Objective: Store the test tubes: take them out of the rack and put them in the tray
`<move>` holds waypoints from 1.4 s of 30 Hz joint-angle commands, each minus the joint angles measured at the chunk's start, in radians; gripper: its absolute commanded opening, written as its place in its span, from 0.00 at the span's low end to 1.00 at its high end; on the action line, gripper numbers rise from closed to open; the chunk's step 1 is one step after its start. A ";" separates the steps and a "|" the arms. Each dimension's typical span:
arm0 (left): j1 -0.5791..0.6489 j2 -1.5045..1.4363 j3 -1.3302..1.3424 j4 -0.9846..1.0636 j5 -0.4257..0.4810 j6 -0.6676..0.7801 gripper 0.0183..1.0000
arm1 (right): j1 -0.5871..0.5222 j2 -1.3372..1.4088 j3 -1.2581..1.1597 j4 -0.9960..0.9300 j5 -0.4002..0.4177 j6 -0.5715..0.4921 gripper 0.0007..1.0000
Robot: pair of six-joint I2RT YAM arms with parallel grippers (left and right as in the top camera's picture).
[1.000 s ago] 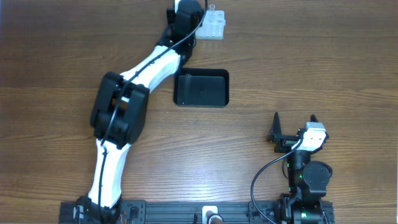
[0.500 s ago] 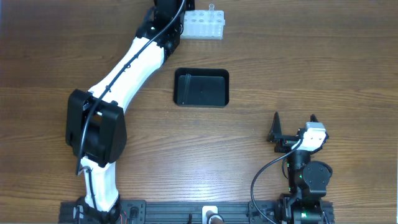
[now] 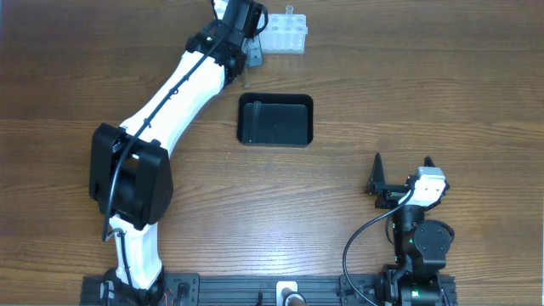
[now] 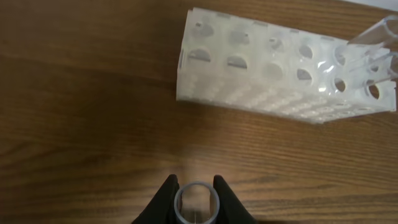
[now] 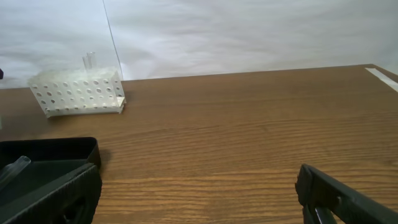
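The white test tube rack (image 3: pixel 283 36) stands at the table's far edge with a clear tube (image 3: pixel 290 11) upright at its far right corner. My left gripper (image 4: pixel 196 198) hovers over the wood beside the rack's (image 4: pixel 280 71) left end, shut on a clear test tube (image 4: pixel 197 204) seen end-on. In the top view the left gripper (image 3: pixel 252 53) sits at the near side of the rack's left end. The black tray (image 3: pixel 275 120) lies nearer the middle with one tube (image 3: pixel 257 117) along its left side. My right gripper (image 5: pixel 199 208) rests open near its base, far from both.
Bare wooden table surrounds the tray and the rack. From the right wrist view the rack (image 5: pixel 79 92) and the tray (image 5: pixel 46 163) lie ahead. The right gripper (image 3: pixel 399 174) sits low in the top view, right of centre. A white wall stands behind the table.
The left arm pulled away from over the rack toward the left, then came back slightly toward the tray side with a tube in its fingers. The right arm has not moved.
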 commanded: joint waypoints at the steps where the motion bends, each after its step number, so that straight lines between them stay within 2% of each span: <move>1: -0.018 -0.036 0.005 -0.009 0.015 -0.037 0.02 | 0.006 -0.010 -0.006 -0.003 -0.005 0.008 0.99; 14: -0.098 -0.001 0.005 -0.153 -0.015 -0.002 0.02 | 0.006 -0.010 -0.006 -0.003 -0.005 0.008 0.99; 31: -0.087 0.065 0.005 -0.196 0.014 0.131 0.02 | 0.006 -0.010 -0.006 -0.003 -0.005 0.008 0.99; 42: -0.091 0.104 0.005 -0.240 0.019 0.133 0.02 | 0.006 -0.010 -0.006 -0.003 -0.005 0.008 0.99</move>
